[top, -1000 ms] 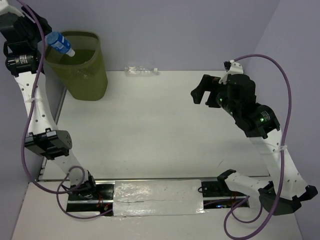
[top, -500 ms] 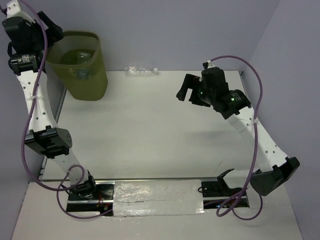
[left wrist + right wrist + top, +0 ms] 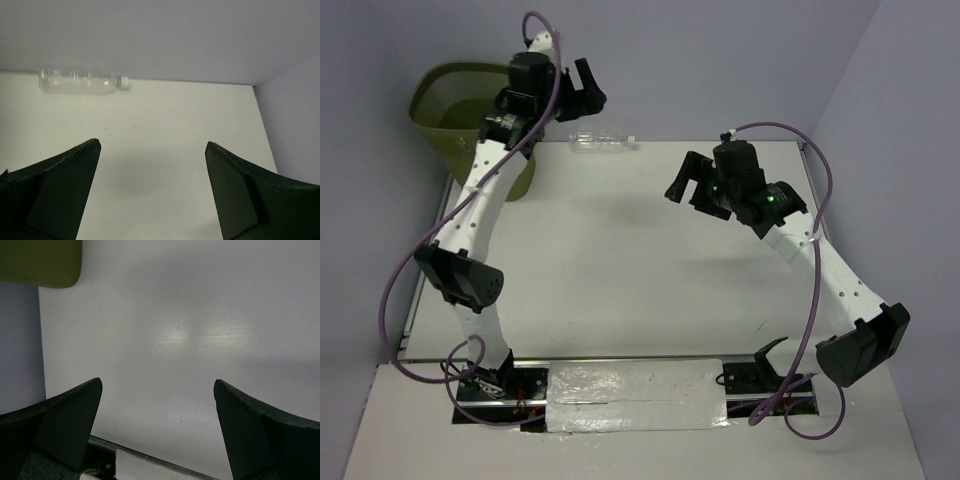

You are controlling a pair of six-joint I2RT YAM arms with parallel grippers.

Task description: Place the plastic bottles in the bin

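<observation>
item: plastic bottle (image 3: pixel 602 141), one in view. clear, crinkly body, white cap at the end nearer the table's right edge. any print on it is too small to read. it lies on its side along the far edge of the table (image 3: pixel 620 260), against the back wall and left of the middle of that edge.

item: bin (image 3: pixel 440 135). olive green with a rounded rim, standing at the table's far left corner. the left arm crosses in front of its right side. no writing on it can be read, and its contents cannot be made out.

item: left end effector (image 3: pixel 588 92). fingers spread wide with nothing between them. it is raised over the far edge of the table, just to the right of the bin. the bottle lies on the table near it, a little further toward the right edge, and does not touch it. in the left wrist view the left end effector (image 3: pixel 151 146) frames bare table, with the plastic bottle (image 3: pixel 80 82) ahead on the left finger's side, apart from both fingers.

item: right end effector (image 3: pixel 678 182). fingers spread wide, holding nothing. it hangs over the far half of the table, right of the middle, with the bottle off toward the far left of it. the right wrist view shows the right end effector (image 3: pixel 157 385) over bare table, and a corner of the bin (image 3: pixel 40 262) beyond the left finger.

item: silver tape strip (image 3: pixel 635 395), along the near edge between the arm bases.
</observation>
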